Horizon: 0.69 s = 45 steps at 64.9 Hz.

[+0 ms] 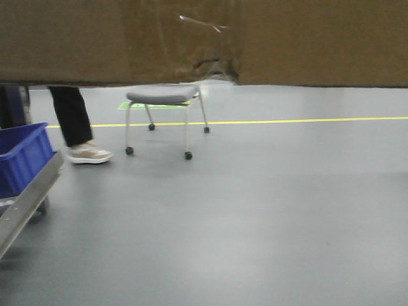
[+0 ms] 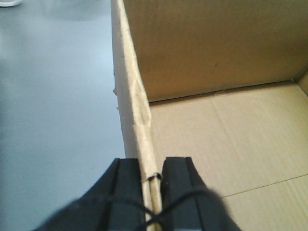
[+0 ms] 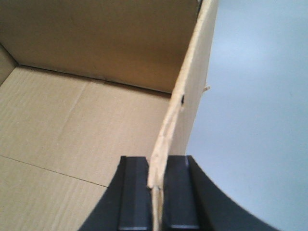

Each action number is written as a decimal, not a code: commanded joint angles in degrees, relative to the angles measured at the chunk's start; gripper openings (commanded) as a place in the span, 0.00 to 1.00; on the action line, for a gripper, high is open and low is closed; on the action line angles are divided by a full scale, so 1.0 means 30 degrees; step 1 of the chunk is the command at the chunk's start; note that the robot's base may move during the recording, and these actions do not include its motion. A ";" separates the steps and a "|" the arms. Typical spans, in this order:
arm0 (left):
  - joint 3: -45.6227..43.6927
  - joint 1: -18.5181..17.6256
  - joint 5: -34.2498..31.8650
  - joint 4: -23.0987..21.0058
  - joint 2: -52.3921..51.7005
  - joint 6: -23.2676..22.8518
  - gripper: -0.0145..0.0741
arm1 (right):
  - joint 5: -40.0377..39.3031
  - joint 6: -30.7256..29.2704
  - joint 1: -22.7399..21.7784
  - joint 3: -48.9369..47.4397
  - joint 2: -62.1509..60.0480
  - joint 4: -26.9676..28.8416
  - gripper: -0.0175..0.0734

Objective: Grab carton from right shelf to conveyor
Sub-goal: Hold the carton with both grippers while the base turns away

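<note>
Plain brown corrugated carton point(image 2: 231, 144), open-topped, front face creased. My left claw point(image 2: 153, 180) pinches one side wall's rim, right claw point(image 3: 155, 187) pinches the opposite rim; both edges crumpled

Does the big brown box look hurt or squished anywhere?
Yes. The carton has a ragged, crumpled spot on its bottom edge in the front view. The wall the left gripper pinches is dented and creased, and the wall in the right gripper is wavy too.
</note>
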 commanded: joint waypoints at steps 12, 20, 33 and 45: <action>-0.0092 -0.0110 -0.0636 0.0123 -0.0243 0.0140 0.16 | -0.0577 -0.0278 -0.0075 -0.0072 -0.0236 -0.0194 0.12; -0.0092 -0.0110 -0.0636 0.0320 -0.0243 0.0140 0.16 | -0.0577 -0.0278 -0.0075 -0.0072 -0.0236 -0.0194 0.12; -0.0092 -0.0110 -0.0636 0.0373 -0.0243 0.0140 0.16 | -0.0577 -0.0278 -0.0075 -0.0072 -0.0236 -0.0194 0.12; -0.0092 -0.0110 -0.0636 0.0373 -0.0243 0.0140 0.16 | -0.0577 -0.0278 -0.0075 -0.0072 -0.0236 -0.0194 0.12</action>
